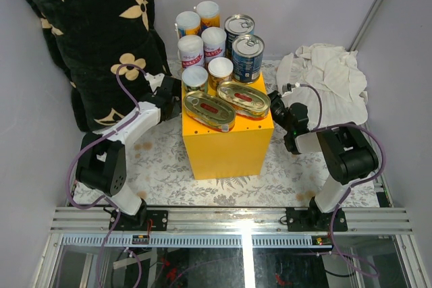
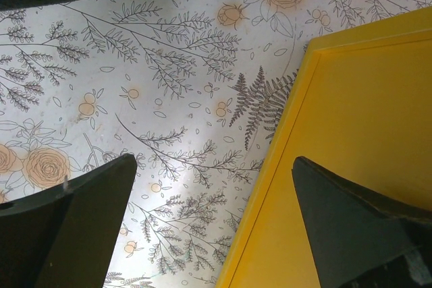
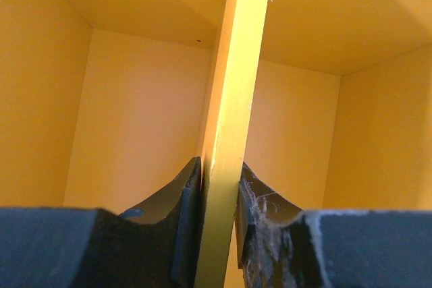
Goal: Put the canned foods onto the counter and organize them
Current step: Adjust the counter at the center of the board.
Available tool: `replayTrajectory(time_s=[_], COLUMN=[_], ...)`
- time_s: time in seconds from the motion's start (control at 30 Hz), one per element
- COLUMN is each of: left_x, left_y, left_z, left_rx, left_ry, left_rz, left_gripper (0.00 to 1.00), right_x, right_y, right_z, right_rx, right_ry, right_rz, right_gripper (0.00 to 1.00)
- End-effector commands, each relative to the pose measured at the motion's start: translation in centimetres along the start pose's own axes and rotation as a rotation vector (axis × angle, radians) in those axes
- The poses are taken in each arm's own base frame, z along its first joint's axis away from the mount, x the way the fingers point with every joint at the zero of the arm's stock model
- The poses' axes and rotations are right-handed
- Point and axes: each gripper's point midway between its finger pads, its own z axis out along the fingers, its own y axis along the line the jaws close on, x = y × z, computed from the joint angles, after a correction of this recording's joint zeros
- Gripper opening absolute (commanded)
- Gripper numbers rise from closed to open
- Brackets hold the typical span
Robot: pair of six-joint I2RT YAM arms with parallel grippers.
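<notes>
Under everything, a white table cover printed with grey branches and orange flowers (image 1: 155, 166). At the back left, leaning upright in the corner, a big black plush pillow with beige flower shapes (image 1: 88, 32). In the middle of the cover, between the two arms, the bright yellow rectangular box (image 1: 226, 143). At the back right, near the box, a crumpled white cloth (image 1: 331, 75).

On the flat top of the box, at the front, two flat oval gold tins (image 1: 209, 110), lying close side by side. Right behind them, slim white-lidded cans with orange and red labels (image 1: 195, 77), six in all, in pairs going to the back. To their right, two wider silver-topped cans with blue labels (image 1: 248, 55), one behind the other. Cannot tell whether the farthest cans stand on the box or behind it.

At the left side of the box, the left gripper (image 2: 212, 163), jaws spread wide and holding nothing: one finger (image 2: 81, 227) above the cover, the other above a yellow face of the box. At the right side, the right gripper (image 3: 219, 177), jaws pinching a thin yellow panel (image 3: 236, 65) between two hollow compartments of the box.
</notes>
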Motion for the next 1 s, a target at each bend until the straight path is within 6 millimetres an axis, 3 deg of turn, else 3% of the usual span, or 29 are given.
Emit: replayTrajectory(time_s=[0.0, 0.2, 0.53, 0.8, 0.97], left_x=[0.5, 0.6, 0.0, -1.3, -2.9], left_y=[-9.6, -9.6, -9.9, -8.5, -7.1], left_z=[-2.0, -1.9, -2.7, -3.1, -3.8], left_rx=[0.316, 0.314, 0.354, 0.326, 0.324], left_ry=[-0.001, 0.002, -0.026, -0.072, -0.109], left_rz=[-0.011, -0.016, -0.005, -0.020, -0.059], left_gripper=[1.00, 1.00, 1.00, 1.00, 1.00], right_x=[3.5, 4.5, 5.5, 4.7, 2.5], right_y=[3.4, 3.5, 4.0, 6.2, 7.1], right_z=[1.3, 1.6, 2.1, 2.4, 2.2], right_rx=[-0.149, -0.142, -0.155, -0.189, -0.192], right_ry=[0.146, 0.164, 0.178, 0.177, 0.139], right_rz=[-0.100, -0.113, -0.132, -0.164, -0.177], right_gripper=[0.25, 0.26, 0.44, 0.69, 0.79])
